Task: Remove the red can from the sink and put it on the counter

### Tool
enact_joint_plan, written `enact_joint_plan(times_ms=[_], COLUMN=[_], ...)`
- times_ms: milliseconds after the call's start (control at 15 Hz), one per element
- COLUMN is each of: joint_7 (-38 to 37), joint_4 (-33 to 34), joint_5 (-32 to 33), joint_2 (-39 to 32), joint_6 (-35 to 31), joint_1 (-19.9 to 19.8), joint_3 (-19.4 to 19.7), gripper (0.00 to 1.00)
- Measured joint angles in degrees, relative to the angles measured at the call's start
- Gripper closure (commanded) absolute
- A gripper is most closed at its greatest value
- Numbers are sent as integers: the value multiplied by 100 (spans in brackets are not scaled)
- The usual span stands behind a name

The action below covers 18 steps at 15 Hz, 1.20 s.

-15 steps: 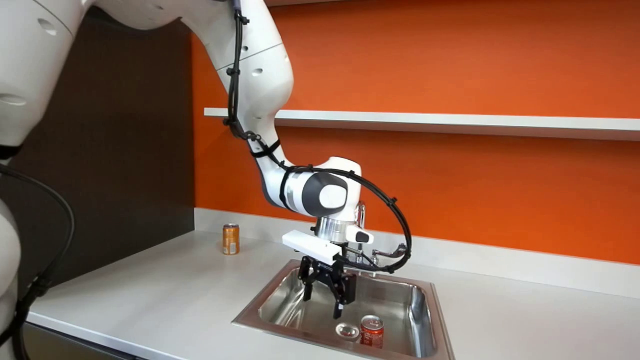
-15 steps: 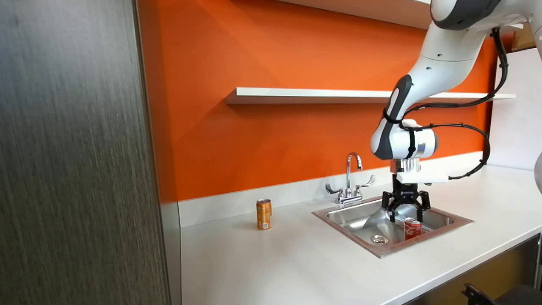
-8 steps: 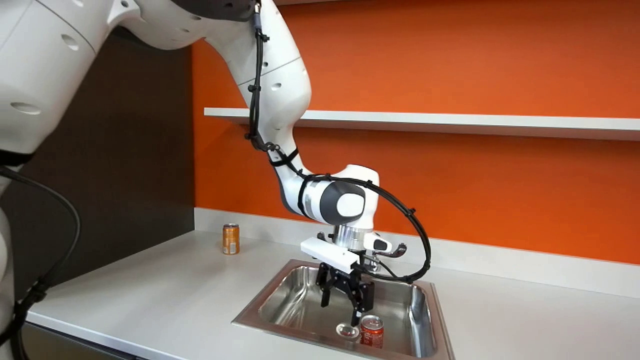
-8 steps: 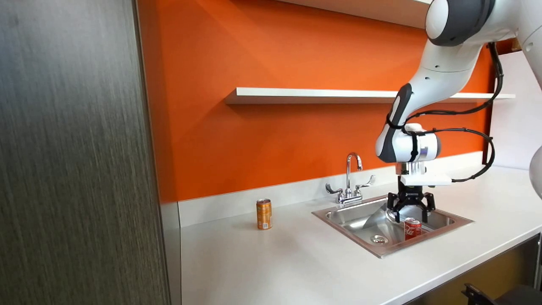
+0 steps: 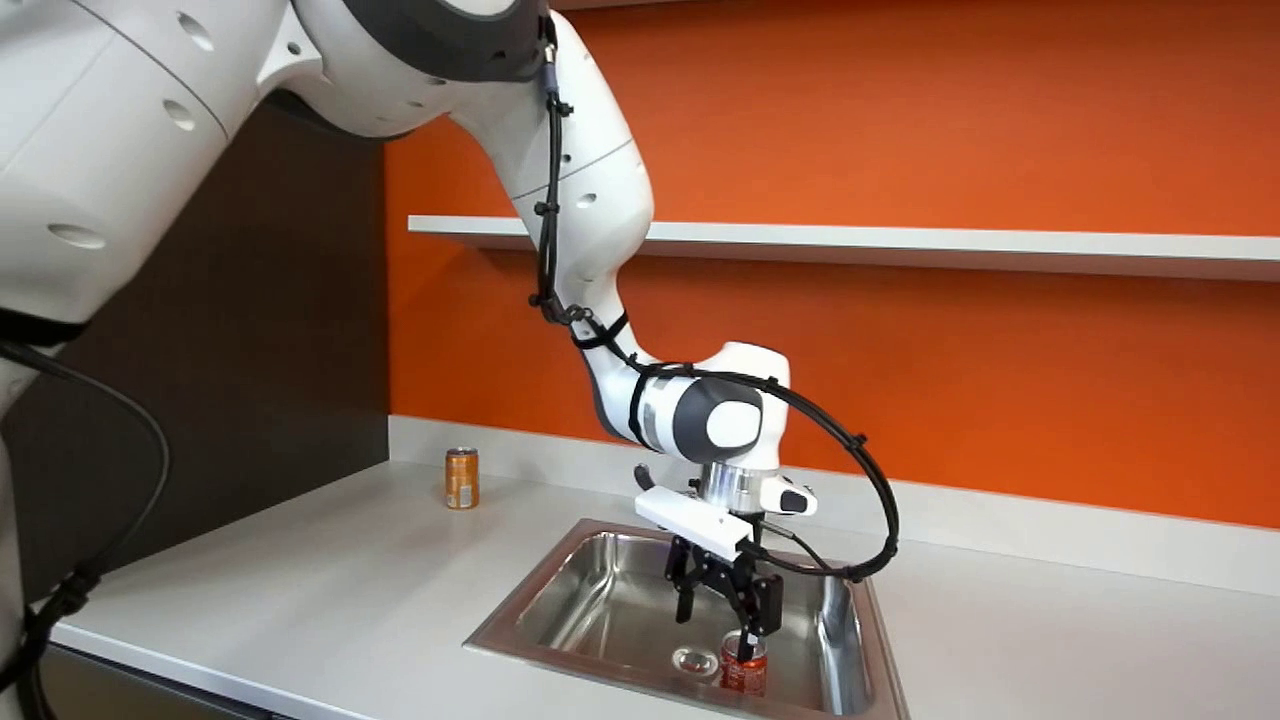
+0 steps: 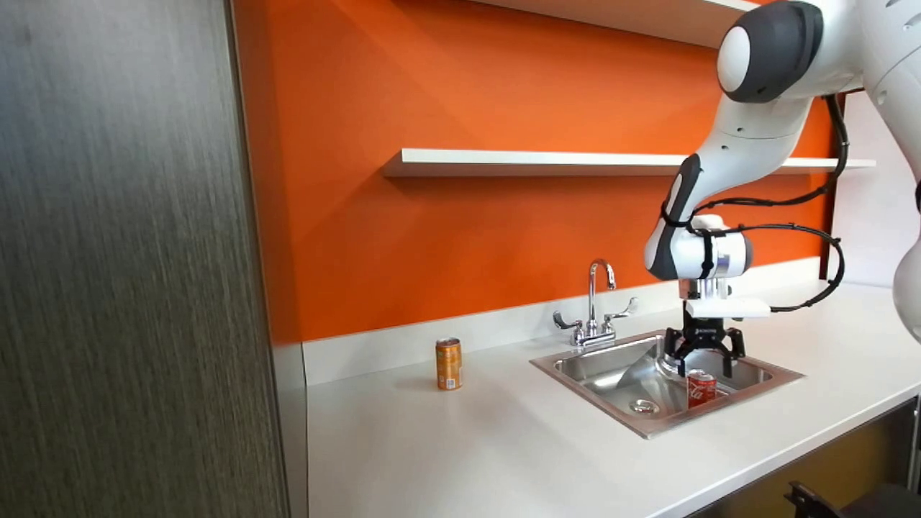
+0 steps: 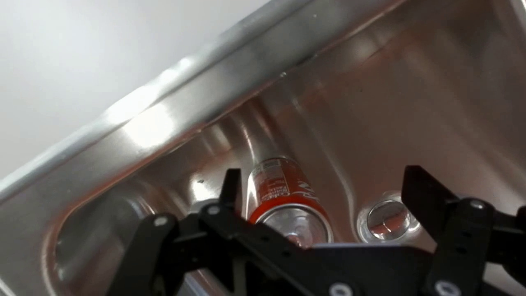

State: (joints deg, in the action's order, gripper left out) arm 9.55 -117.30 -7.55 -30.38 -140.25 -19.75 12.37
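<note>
Gripper (image 6: pixel 704 372): jaws spread, nothing held. Red Coca-Cola can (image 7: pixel 289 201) stands below them in the sink (image 5: pixel 625 630). Only approach appears done; grasp, lift and placement on the counter (image 6: pixel 496 432) are outstanding.

The red can (image 7: pixel 287 193) had white lettering (image 7: pixel 305 190) and a silver top (image 7: pixel 294 224); the other can (image 5: pixel 462 478) and wall (image 5: pixel 900 120) were orange, the counter (image 5: pixel 300 590) pale grey, the sink (image 7: pixel 230 90) silvery, the gripper (image 6: pixel 704 372) black.

The sink (image 5: pixel 620 622) is shiny steel, the red can (image 7: pixel 283 187) glossy metal, the counter (image 6: pixel 446 450) smooth.
</note>
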Motion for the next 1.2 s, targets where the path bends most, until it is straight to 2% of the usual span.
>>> enact_joint_plan(times_ms=[1200], joint_7=[-6], joint_4=[962], joint_5=[-20], joint_2=[-841], joint_6=[241], joint_1=[-298], joint_3=[-107], gripper=[0])
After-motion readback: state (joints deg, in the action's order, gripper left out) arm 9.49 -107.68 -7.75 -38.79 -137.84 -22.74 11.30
